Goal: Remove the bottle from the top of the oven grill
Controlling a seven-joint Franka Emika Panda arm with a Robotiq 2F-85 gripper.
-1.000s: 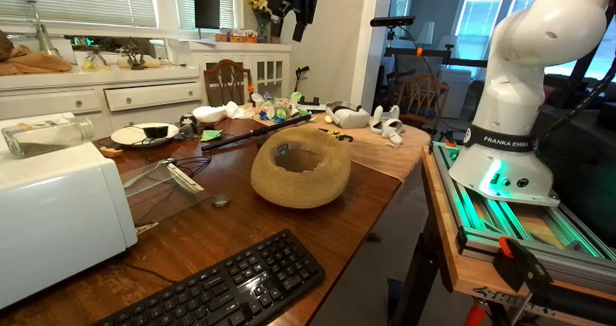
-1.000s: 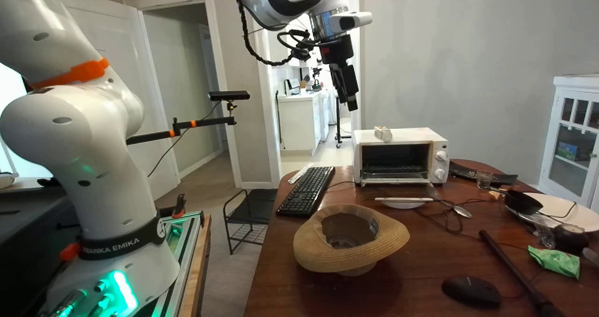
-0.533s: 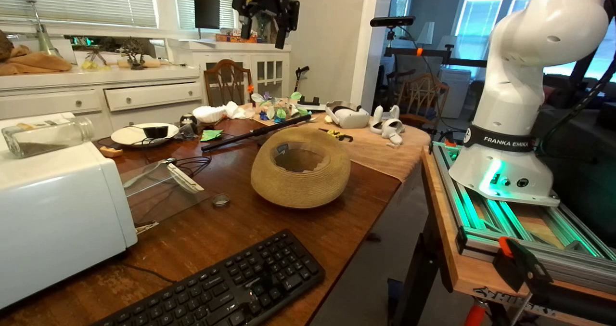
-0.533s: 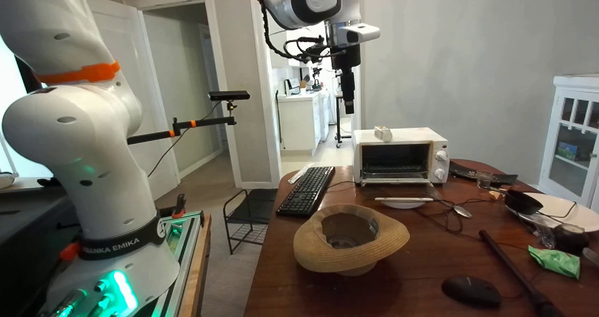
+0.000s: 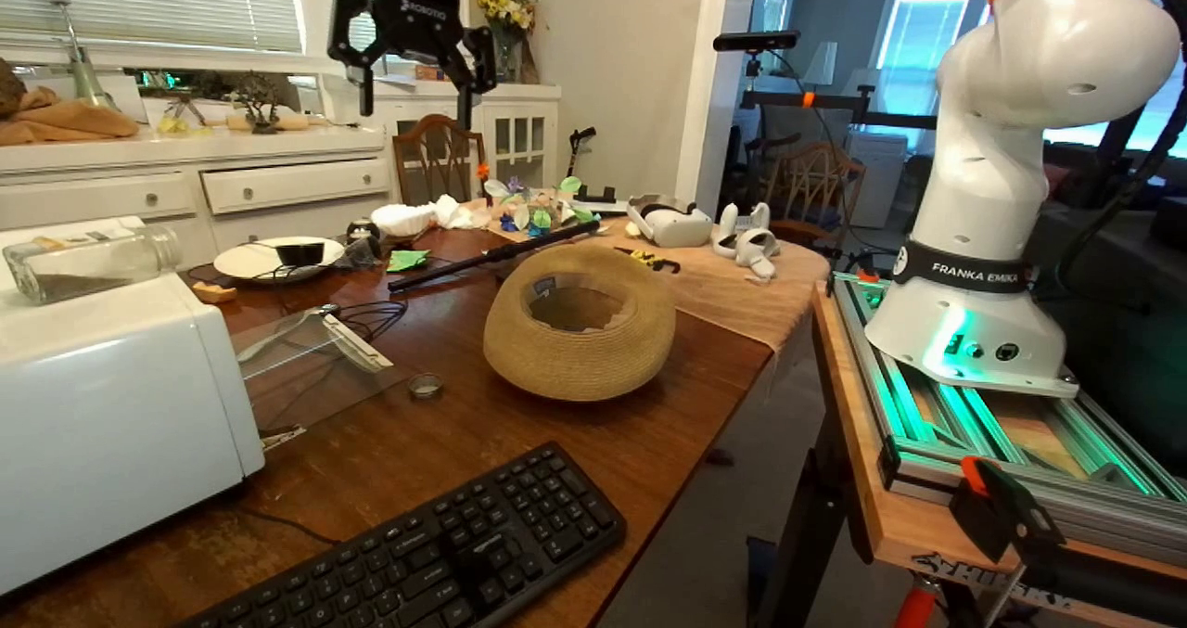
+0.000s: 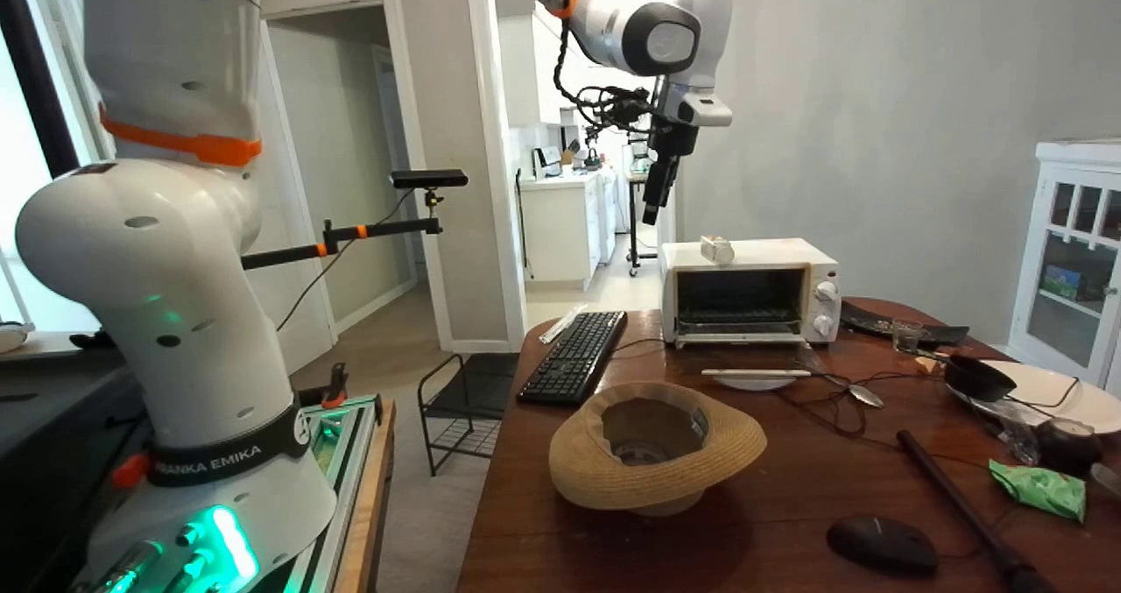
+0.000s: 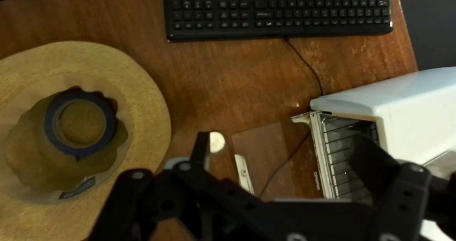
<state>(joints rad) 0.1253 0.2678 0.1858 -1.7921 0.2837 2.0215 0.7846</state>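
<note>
The bottle [image 5: 91,262] is clear glass with greyish contents and lies on its side on the flat top of the white oven grill [image 5: 111,415]. In an exterior view the bottle [image 6: 716,250] shows end-on near the front edge of the oven grill top [image 6: 779,248]. In the wrist view only part of the bottle [image 7: 440,162] shows at the right edge, on the oven grill [image 7: 416,123]. My gripper [image 5: 415,113] is open and empty, high above the table. In an exterior view the gripper [image 6: 651,216] hangs above and left of the oven, apart from the bottle.
A straw hat [image 5: 580,350] stands upturned on the table, near the black keyboard [image 5: 464,544]. The oven's glass door [image 5: 315,368] hangs open over the table. A plate [image 6: 1064,391], black pan [image 6: 978,378] and mouse [image 6: 882,545] also lie on the table.
My gripper has moved left and down in an exterior view, towards the oven, and has turned so that its spread fingers show. The wrist has tilted. Bottle and oven have not moved.
</note>
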